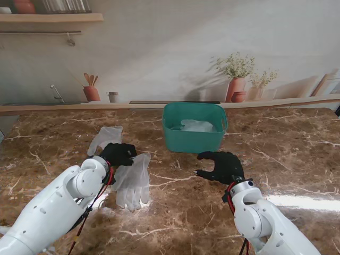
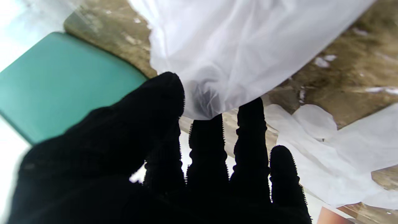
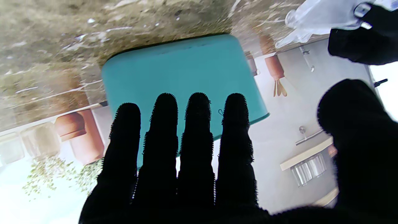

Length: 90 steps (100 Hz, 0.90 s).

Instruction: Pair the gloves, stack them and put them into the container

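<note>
Two gloves lie on the counter: my left robot hand is closing on one glove, fingers pointing toward me; the other glove lies behind. My right robot hand hovers spread beside the one teal bin.

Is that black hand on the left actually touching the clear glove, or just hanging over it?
Touching. The left wrist view shows the left hand with its fingers pressed against the glove, and one fingertip shows dark through the thin film.
</note>
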### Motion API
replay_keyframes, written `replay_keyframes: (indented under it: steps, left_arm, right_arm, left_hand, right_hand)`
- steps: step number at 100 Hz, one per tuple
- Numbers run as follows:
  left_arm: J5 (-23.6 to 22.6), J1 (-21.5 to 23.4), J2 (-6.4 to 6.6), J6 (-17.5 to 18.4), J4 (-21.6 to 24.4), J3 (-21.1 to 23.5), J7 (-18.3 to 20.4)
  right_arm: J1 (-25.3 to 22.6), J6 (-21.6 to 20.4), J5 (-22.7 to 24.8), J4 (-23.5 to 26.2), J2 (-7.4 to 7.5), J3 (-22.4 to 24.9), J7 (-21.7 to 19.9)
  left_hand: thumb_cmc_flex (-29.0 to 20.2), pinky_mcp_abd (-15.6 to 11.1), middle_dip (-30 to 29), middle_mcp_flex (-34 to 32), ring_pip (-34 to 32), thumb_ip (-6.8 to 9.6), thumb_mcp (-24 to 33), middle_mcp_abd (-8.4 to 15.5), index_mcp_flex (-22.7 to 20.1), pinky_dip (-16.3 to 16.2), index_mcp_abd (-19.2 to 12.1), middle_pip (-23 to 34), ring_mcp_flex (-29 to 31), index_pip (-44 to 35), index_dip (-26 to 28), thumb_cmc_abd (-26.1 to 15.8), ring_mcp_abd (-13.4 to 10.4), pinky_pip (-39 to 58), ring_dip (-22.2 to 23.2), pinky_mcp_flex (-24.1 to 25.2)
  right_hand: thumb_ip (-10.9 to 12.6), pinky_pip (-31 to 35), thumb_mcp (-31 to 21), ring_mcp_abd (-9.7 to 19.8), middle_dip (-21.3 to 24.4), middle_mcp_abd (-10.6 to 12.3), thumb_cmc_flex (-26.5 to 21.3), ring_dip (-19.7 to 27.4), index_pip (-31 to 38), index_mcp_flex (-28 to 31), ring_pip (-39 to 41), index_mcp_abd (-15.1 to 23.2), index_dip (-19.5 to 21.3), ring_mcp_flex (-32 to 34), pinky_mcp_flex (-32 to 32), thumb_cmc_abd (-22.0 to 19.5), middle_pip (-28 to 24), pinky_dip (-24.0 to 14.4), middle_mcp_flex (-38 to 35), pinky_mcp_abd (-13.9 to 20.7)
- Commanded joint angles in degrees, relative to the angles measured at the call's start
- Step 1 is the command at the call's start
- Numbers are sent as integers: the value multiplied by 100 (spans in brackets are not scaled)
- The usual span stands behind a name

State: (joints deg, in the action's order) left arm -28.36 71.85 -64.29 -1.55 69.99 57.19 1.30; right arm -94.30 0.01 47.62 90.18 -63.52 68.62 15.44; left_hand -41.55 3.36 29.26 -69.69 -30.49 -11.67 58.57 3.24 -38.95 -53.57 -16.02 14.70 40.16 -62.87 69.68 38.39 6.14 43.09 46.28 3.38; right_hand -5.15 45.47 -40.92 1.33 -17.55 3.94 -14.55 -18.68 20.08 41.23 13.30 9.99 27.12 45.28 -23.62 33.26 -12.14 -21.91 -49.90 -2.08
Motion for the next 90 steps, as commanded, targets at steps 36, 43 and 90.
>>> replay_keyframes:
  steps: [36, 43, 90]
  left_arm:
    - [368, 965, 6, 678, 1179, 675, 65]
    - [395, 1102, 35, 787, 1422, 755, 155]
    - [579, 1773, 138, 1526, 2373, 1065, 428]
  right_arm:
    - [566, 199, -324, -265, -51, -1020, -466]
    - [666, 177, -482, -333, -81, -1172, -469]
    - [1017, 68, -1923, -479, -352, -1594, -495]
  left_hand:
    - [-332, 130, 1036, -579, -533, 9, 101, 193, -167, 381, 4, -14, 417, -529, 19, 170, 215, 879, 604, 57]
    - [-335, 130, 1046, -571, -517, 12, 82, 189, -168, 385, -1, -30, 407, -525, 23, 163, 218, 880, 608, 58]
    - [-350, 99, 1084, -583, -388, 47, -20, 229, -174, 474, -46, -134, 372, -468, 48, 122, 195, 726, 623, 63]
  right_hand:
    - [181, 144, -91, -95, -101, -116, 281, -269, -1122, -1765, -102, -1234, -377, -668, 445, 330, 237, -637, 1378, -152]
    - [167, 79, -104, -106, -91, -159, 376, -257, -1288, -2116, -144, -1419, -375, -928, 551, 315, 248, -771, 1767, -147]
    - [101, -55, 214, -89, -1133, -31, 52, -860, -915, -2027, 649, -1575, 86, -1065, 654, 276, -1214, -1403, 1531, -226]
